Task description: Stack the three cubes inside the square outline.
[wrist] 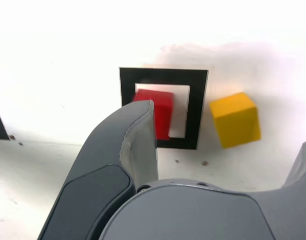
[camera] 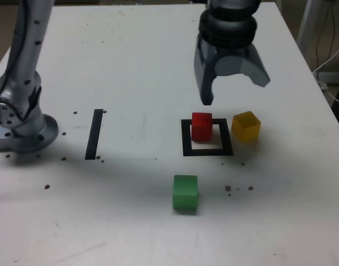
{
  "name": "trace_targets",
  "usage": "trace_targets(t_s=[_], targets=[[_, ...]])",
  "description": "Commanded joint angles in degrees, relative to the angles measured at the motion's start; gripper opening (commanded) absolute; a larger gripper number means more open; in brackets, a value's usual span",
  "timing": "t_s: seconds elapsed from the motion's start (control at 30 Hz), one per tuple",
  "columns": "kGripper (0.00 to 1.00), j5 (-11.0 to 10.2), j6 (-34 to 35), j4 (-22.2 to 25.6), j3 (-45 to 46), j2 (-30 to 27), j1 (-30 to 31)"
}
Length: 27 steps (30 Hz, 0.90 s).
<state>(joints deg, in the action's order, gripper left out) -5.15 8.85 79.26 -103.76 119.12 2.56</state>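
Note:
The red cube (camera: 201, 126) sits inside the square outline (camera: 207, 151), toward its far corner on the exterior view's left, with nothing touching it. My gripper (camera: 234, 91) hangs open above it, jaws spread wide and empty. The yellow cube (camera: 246, 126) rests on the table just past the outline on the exterior view's right. The green cube (camera: 185, 192) lies nearer the camera, in front of the outline. In the wrist view one grey finger (wrist: 127, 150) partly covers the red cube (wrist: 162, 107) within the outline (wrist: 163, 75), and the yellow cube (wrist: 235, 120) lies beside the border.
A thin black strip (camera: 94, 133) lies on the white table at the exterior view's left. The arm's base (camera: 19, 127) stands at the far left edge. Small dark specks dot the tabletop. Cables hang beyond the table's right edge.

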Motion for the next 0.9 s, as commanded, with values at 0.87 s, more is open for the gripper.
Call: trace_targets(t_s=[0.87], targets=[[0.91, 9.5, -1.1, 2.4, -12.4, 15.6, -1.8]])
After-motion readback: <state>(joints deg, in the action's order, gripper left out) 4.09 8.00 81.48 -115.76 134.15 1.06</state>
